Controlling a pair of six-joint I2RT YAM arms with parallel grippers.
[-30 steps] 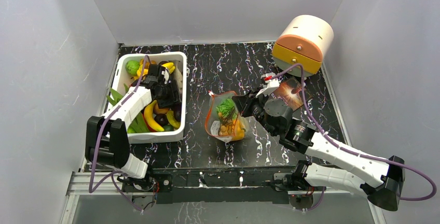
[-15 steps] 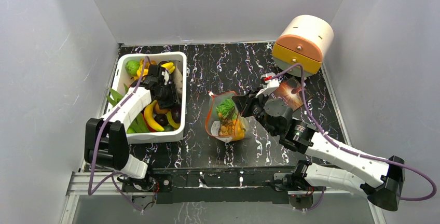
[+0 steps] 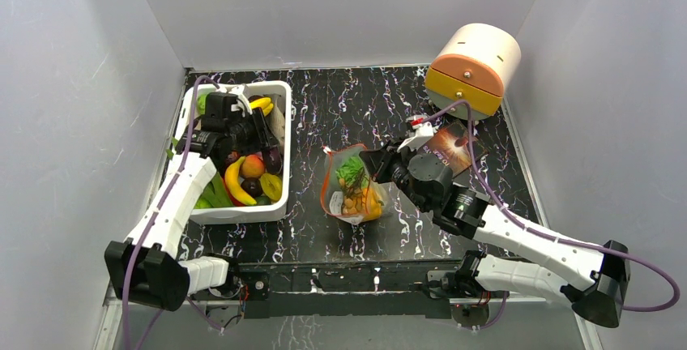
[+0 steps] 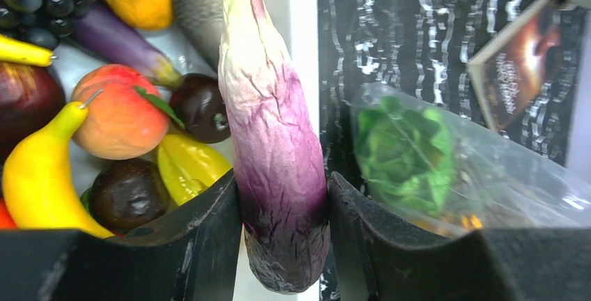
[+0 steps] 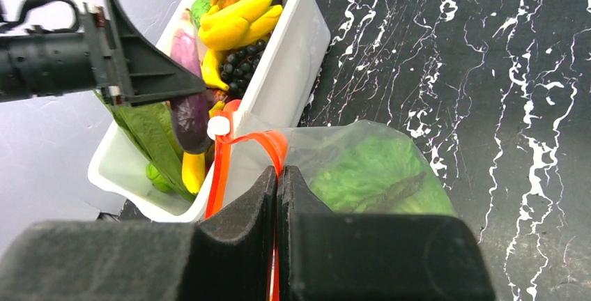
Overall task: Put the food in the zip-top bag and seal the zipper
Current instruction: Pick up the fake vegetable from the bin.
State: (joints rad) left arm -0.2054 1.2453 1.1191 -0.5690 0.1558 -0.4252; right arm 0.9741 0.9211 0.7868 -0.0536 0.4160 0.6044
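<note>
**Item 1. Long purple-and-white toy aubergine (image 4: 272, 106).** One of the food pieces. It is clamped between the fingers of the left claw (image 4: 282, 203) near its dark blunt end, with most of its length jutting past the fingertips. It is held above the white rectangular plastic tub (image 3: 243, 214).
Risk: the grip is off-centre, so the piece may pivot or slide out on the way across. The free end would probably catch the bag's edge first.

**Item 2. Clear crinkly zip-top bag (image 5: 313, 144).** It stands on the black white-veined tabletop (image 3: 340, 107), between the tub and the right arm. It holds leafy green lettuce (image 5: 369, 175) and some orange-yellow pieces.
Risk: the bag is flimsy and already part full. A push from the aubergine could fold it or tip it over.

**Item 3. Red-orange zipper strip (image 5: 254, 137).** The right claw (image 5: 279, 182) has its fingers pressed together on it at the bag's mouth.
Risk: only one lip seems to be held, though the opening looks wide. A long piece coming in at an angle may press the lips together or pull the strip out of the pinch.

**Item 4. Remaining food.** Bananas, a peach, grapes and other pieces lie in the tub.
Risk: there may be too little room to seal the bag later.
</note>
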